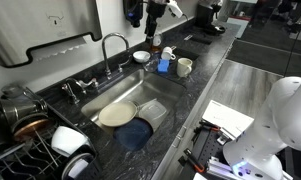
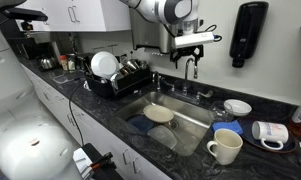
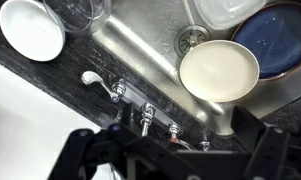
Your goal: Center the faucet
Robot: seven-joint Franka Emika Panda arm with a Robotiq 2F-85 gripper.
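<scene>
The faucet point(image 1: 114, 44) is a thin chrome gooseneck rising behind the sink point(image 1: 160, 95); it also shows in an exterior view point(image 2: 193, 70). My gripper point(image 2: 192, 50) hangs beside the top of the arch and is apart from it; it also shows high in an exterior view point(image 1: 155, 35). In the wrist view my gripper point(image 3: 170, 150) looks straight down. Its two dark fingers are spread wide, with chrome fittings point(image 3: 147, 118) on the sink deck between them. The spout itself is hard to pick out there. The gripper is open and empty.
A cream plate point(image 3: 219, 70) and a blue plate point(image 3: 280, 30) lie in the sink. A white bowl point(image 3: 30, 28) sits on the counter, and a lever handle point(image 3: 98, 80) is on the deck. A dish rack point(image 2: 115, 75) stands beside the sink, and mugs point(image 2: 225, 147) are on the counter.
</scene>
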